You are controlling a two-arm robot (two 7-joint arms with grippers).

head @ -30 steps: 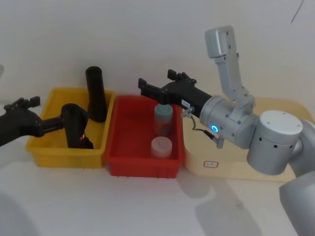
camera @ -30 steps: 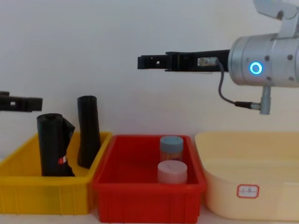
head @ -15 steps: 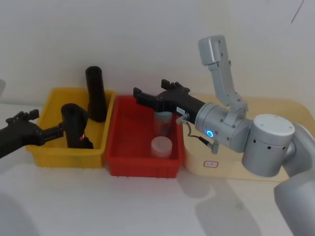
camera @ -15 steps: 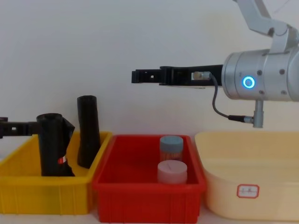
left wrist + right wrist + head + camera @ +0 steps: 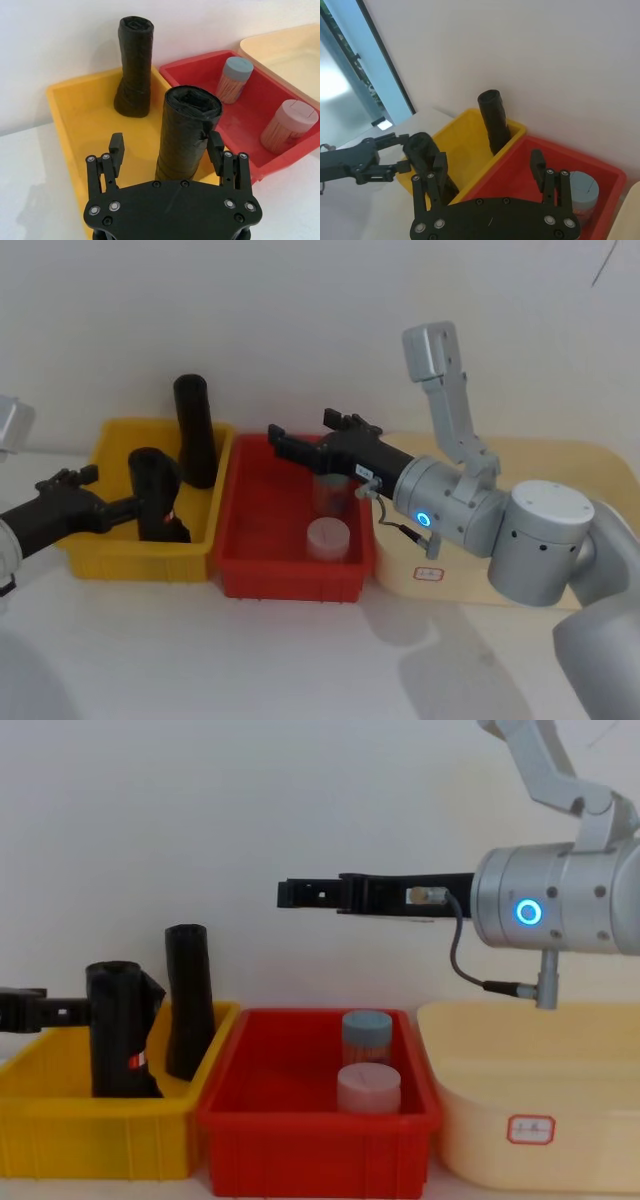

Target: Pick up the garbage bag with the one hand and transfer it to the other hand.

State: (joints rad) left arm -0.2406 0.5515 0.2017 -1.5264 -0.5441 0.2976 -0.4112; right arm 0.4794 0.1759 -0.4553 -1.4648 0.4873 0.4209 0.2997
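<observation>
The yellow bin (image 5: 130, 558) by the bench's left edge holds the garbage bag (image 5: 152, 490), upright and not yet lifted. The left end effector (image 5: 166, 145) is just short of it, fingers apart, so pickup and handover remain. The right end effector (image 5: 300, 432) hovers spread above the red bin (image 5: 290, 580).
</observation>
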